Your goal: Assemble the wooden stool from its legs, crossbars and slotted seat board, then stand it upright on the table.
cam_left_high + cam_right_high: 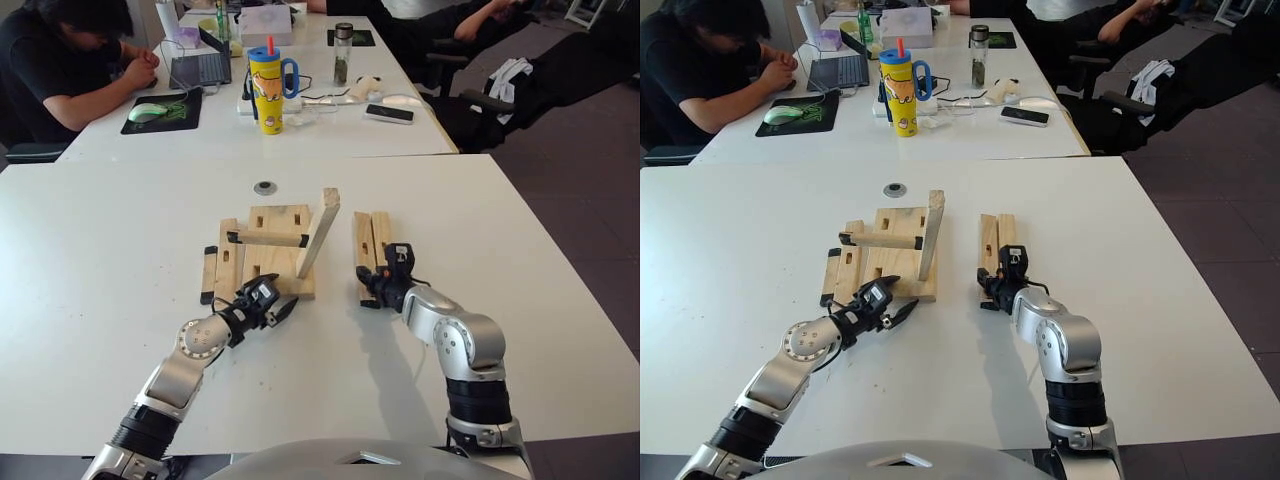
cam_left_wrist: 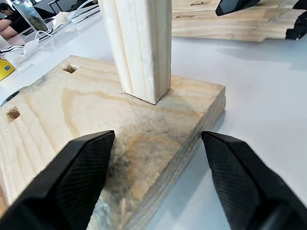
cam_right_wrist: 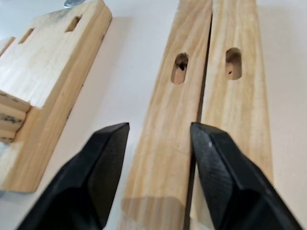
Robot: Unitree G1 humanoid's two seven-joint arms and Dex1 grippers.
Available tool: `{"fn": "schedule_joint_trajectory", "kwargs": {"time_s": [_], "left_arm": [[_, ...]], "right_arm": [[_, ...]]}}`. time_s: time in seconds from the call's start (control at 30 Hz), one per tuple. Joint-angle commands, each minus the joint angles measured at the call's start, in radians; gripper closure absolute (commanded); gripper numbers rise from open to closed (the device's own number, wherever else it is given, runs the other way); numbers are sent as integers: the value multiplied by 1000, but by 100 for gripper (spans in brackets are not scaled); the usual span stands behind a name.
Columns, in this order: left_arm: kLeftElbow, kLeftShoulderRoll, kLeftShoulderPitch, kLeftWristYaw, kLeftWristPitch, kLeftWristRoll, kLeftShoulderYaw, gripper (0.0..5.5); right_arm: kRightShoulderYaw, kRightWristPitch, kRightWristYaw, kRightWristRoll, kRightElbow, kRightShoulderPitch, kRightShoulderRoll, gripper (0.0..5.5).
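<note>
white table (image 1: 90, 260), cluttered desk (image 1: 330, 135) maybe adjoining

Standing leg (image 2: 141, 48), upper length beyond the left wrist view's edge

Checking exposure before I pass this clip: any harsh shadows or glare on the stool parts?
Left eye view: even light, with soft, short shadows beside the seat board and the standing leg, and no glare on the table. Left wrist view: the leg faintly shades the board at its foot, and the table is bright without hot spots. Right wrist view: the two loose legs are evenly lit except for the gripper's shadow at their near end, their slots dark.
</note>
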Motion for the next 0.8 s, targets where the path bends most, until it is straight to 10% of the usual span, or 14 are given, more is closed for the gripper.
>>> {"fn": "schedule_joint_trajectory", "kwargs": {"time_s": [0.03,0.8], "left_arm": [[-18,-17,31,23,6,8,23,213],[-223,-94,76,36,52,27,-24,213]], "right_arm": [[-15,94,-17,-19,25,13,-4,275],[130,165,-45,-204,152,-56,-3,344]]}}
